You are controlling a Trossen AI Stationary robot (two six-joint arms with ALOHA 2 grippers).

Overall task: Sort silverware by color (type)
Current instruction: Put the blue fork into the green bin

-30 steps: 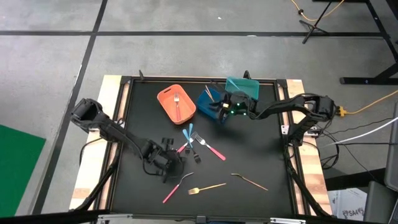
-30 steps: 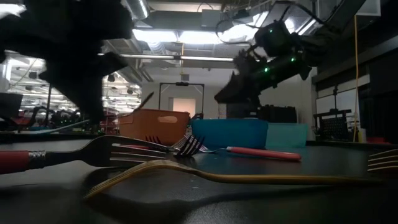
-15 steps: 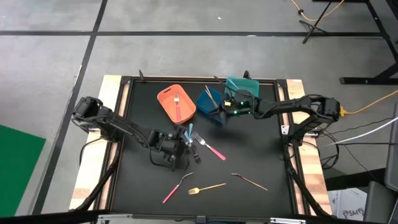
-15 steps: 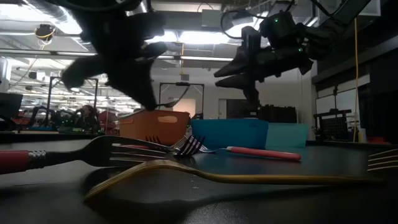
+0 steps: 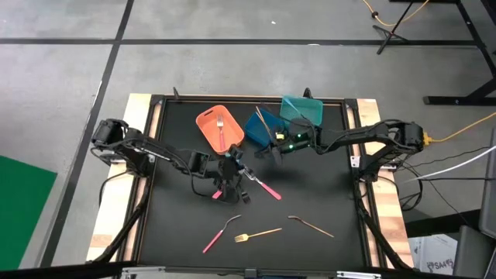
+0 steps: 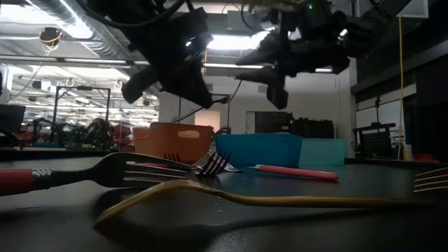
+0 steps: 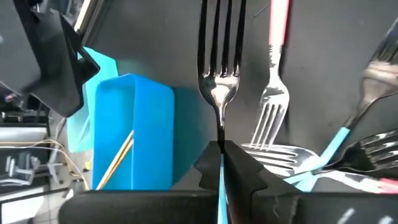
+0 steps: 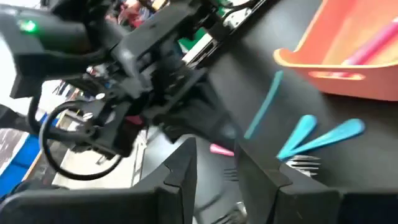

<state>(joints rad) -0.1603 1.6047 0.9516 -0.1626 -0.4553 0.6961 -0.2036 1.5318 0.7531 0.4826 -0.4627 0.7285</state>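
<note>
Only left wrist view shows fingers (image 7: 221,163) pinching fork (image 7: 219,50).

You won't find any readable text, label, brand, number or sign in any of these views, except faint lettering on the white box at the high view's bottom right.

Two matte-black jointed arms w/ black cables alongside. Right gripper (image 5: 273,149) has small green lights on its wrist. Left gripper (image 7: 221,163): dark, blocky, angular fingers.

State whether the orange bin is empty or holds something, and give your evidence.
Not empty: the orange bin holds a pink-handled fork, seen lying inside it from above.
</note>
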